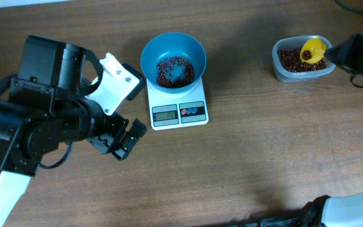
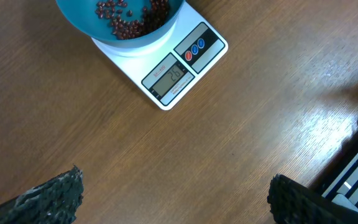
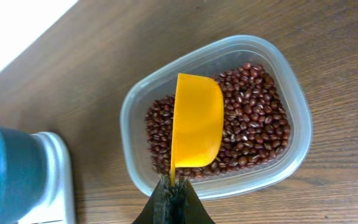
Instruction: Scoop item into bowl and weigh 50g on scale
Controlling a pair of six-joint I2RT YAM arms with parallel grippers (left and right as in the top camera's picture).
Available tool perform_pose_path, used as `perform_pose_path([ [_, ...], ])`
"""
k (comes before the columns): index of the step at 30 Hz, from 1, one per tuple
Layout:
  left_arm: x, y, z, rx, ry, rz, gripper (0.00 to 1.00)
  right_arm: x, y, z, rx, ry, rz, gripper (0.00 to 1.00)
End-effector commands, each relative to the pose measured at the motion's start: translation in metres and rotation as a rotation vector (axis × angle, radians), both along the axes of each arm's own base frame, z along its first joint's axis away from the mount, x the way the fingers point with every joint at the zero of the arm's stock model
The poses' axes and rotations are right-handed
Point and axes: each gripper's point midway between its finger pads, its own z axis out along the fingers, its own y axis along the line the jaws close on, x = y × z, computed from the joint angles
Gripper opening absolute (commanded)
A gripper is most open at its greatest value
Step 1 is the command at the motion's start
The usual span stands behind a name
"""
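Your right jaws clench the yellow scoop [image 3: 197, 124] above the clear tub [image 3: 294, 118], while the left jaws hang released over the counter [image 1: 263, 145]. Beans [image 1: 173, 70] cover the floor of the bowl [image 1: 151, 52] on the scale [image 1: 178, 113], whose display suggests roughly half the target; more scoops are needed.

Bench [image 1: 263, 157]: brown wood grain, with a glare patch in the left wrist view.
Clear rounded-square plastic tub [image 1: 304, 77] [image 3: 297, 143]: stands toward the bench's upper right corner in the overhead view.
Yellow scoop [image 1: 312, 50] [image 3: 197, 121]: within the tub's rim.
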Motion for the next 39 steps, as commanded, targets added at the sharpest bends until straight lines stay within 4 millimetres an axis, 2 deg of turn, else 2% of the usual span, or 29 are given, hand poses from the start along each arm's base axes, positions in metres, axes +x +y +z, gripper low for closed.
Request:
perform_pose_path([
  [1, -0.001, -0.003, 0.011, -0.019, -0.034, -0.024, 0.99, 0.008, 0.012, 0.026, 0.071, -0.098, 0.063, 0.04],
  [5, -0.001, -0.003, 0.011, -0.019, -0.034, -0.024, 0.99, 0.01, 0.022, 0.035, 0.118, -0.144, 0.105, 0.04],
  [9, -0.001, -0.003, 0.011, -0.019, -0.034, -0.024, 0.99, 0.015, 0.037, 0.054, 0.183, -0.238, 0.186, 0.04],
  [15, -0.001, -0.003, 0.011, -0.019, -0.034, -0.024, 0.99, 0.035, 0.065, 0.073, 0.214, -0.311, 0.245, 0.04],
  [20, -0.001, -0.003, 0.011, -0.019, -0.034, -0.024, 0.99, 0.052, 0.106, 0.089, 0.174, -0.402, 0.371, 0.04],
  [25, -0.001, -0.003, 0.011, -0.019, -0.034, -0.024, 0.99, 0.06, 0.158, 0.104, 0.146, -0.492, 0.513, 0.04],
  [35, -0.001, -0.003, 0.011, -0.019, -0.034, -0.024, 0.99, 0.049, 0.234, 0.109, 0.167, -0.518, 0.696, 0.04],
  [39, -0.001, -0.003, 0.011, -0.019, -0.034, -0.024, 0.99, 0.043, 0.256, 0.108, 0.081, -0.601, 0.816, 0.04],
])
